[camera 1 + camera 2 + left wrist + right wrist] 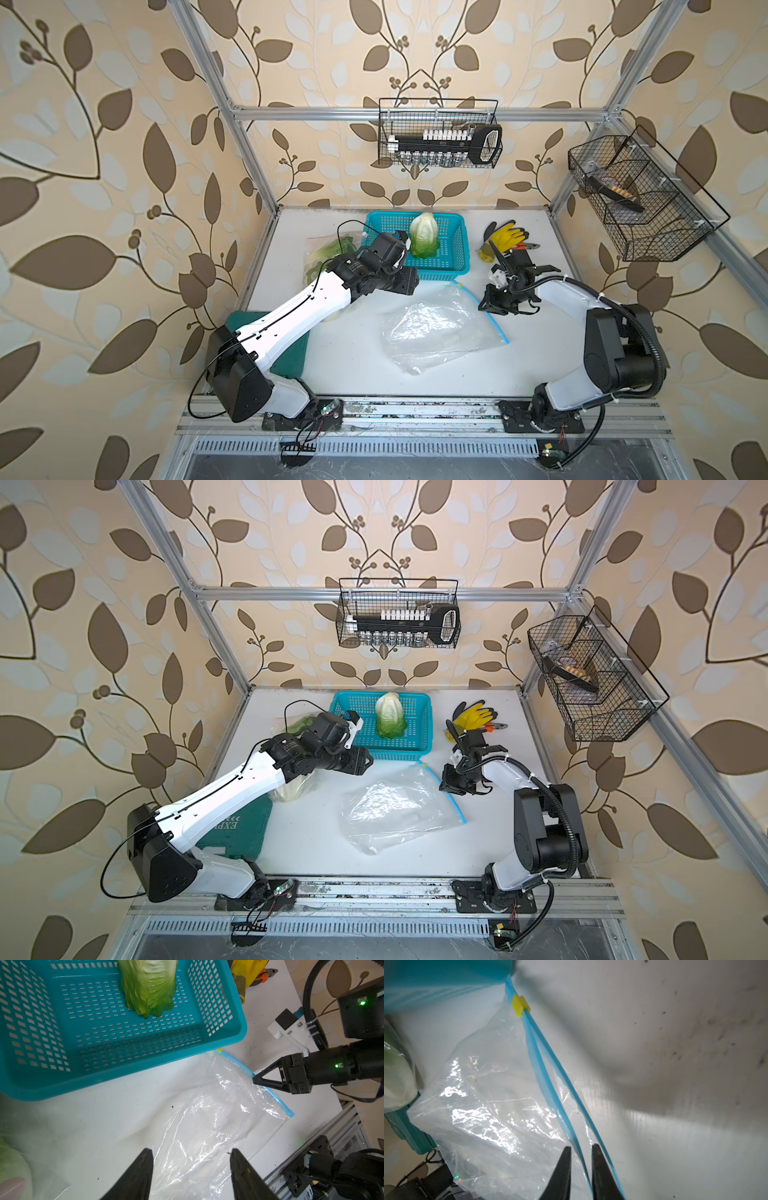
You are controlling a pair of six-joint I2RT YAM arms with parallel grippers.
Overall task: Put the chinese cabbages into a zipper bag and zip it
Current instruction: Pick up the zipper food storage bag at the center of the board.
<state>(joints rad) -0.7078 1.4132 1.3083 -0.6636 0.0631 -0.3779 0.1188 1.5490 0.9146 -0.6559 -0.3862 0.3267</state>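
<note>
Zipper bag (436, 332) has its blue lip (548, 1084) pinched by the right end effector (581, 1146), so lift slowly; the left end effector (191, 1150) hangs spread and empty

A cabbage (390, 721) lies in the teal basket (395, 753), with the zipper bag (395, 812) flat on the table (311, 845) beside it.

Left arm (291, 316) is stretched out on a diagonal from its base, wrist bent inward, and the left end effector (190, 1151) is hanging wide open. Right arm (559, 293) is folded up with its elbow high, right end effector (581, 1146) angled down low, fingers pinched nearly together.
</note>
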